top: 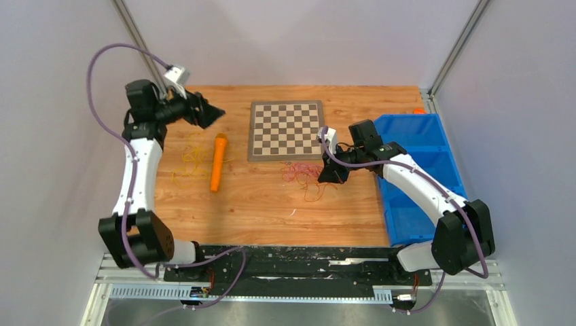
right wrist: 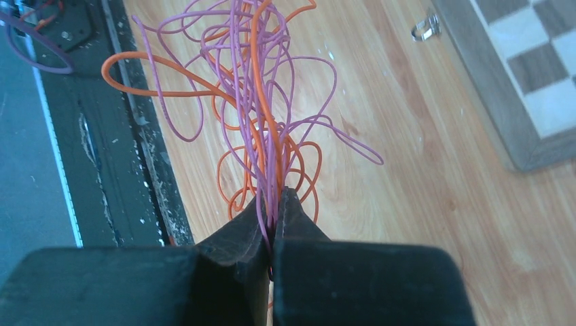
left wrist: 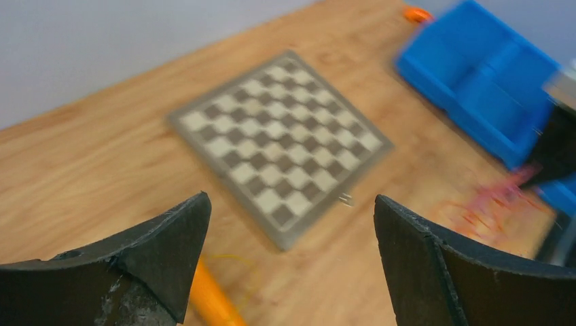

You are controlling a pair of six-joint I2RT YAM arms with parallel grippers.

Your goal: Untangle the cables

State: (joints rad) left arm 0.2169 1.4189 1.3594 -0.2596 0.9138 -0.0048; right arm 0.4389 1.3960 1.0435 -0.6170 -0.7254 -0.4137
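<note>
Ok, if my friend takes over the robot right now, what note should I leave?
Left gripper: open, empty, raised over the far left of the table.
Right gripper: shut on a bunch of orange and purple wires near the chessboard.
Yellow wires: loose pile beside the orange stick, apart from that bunch.
Done: yellow separated. Left: pull orange and purple apart; yellow loops look tangled too.
</note>
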